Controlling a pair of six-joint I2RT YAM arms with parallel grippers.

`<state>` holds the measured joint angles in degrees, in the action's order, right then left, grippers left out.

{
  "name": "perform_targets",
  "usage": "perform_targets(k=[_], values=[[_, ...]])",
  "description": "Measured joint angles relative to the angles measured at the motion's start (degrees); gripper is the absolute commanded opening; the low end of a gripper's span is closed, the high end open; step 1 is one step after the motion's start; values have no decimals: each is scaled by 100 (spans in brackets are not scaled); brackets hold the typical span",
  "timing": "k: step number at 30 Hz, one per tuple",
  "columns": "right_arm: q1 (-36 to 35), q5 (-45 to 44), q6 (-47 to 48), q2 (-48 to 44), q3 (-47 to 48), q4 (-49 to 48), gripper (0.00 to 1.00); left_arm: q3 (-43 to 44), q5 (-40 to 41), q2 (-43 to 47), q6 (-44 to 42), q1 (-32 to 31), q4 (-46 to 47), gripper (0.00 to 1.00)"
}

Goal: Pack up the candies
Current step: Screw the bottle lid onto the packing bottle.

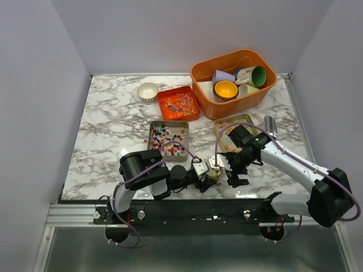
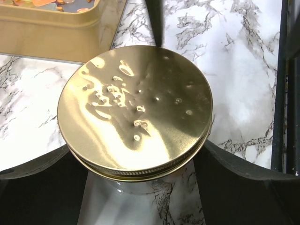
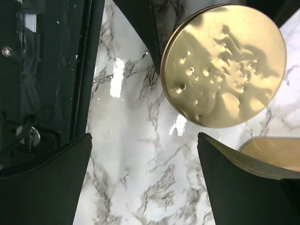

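Observation:
A glass jar with a round gold lid [image 2: 136, 108] stands near the table's front edge [image 1: 214, 171]. My left gripper [image 2: 137, 145] reaches in from the left [image 1: 207, 169], and its fingers lie against the jar on both sides just under the lid rim. To the jar's right my right gripper [image 1: 231, 171] hovers open over bare marble [image 3: 144, 138], and the lid [image 3: 225, 65] shows at its upper right. Bright wrapped candies [image 1: 168, 140] fill a gold tin [image 1: 152, 127], and more lie in an orange tray [image 1: 178, 103]. A second tin [image 1: 245, 119] is mostly hidden under the right arm.
An orange bin [image 1: 203, 76] with coloured cups stands at the back right. A small white bowl [image 1: 148, 91] sits left of the orange tray. The black rail [image 1: 187, 212] runs along the near table edge. A tin wall [image 2: 51, 33] stands just behind the jar.

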<state>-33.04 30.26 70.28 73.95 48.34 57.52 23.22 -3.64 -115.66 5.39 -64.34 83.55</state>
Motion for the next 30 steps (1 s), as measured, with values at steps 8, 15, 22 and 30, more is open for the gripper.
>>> perform_targets(k=[8, 15, 22, 30], values=[[354, 151, -498, -223, 601, 87, 100, 2, -4, 0, 26, 11, 0, 0], [293, 863, -577, 1082, 1705, -125, 100, 9, -4, 0, 28, 11, -2, 0], [42, 1128, -114, 2090, 2157, 103, 100, 9, -2, 0, 26, 17, -4, 0], [-55, 1132, 223, 2164, 2048, 332, 100, 15, 7, 0, 31, 111, -9, 0]])
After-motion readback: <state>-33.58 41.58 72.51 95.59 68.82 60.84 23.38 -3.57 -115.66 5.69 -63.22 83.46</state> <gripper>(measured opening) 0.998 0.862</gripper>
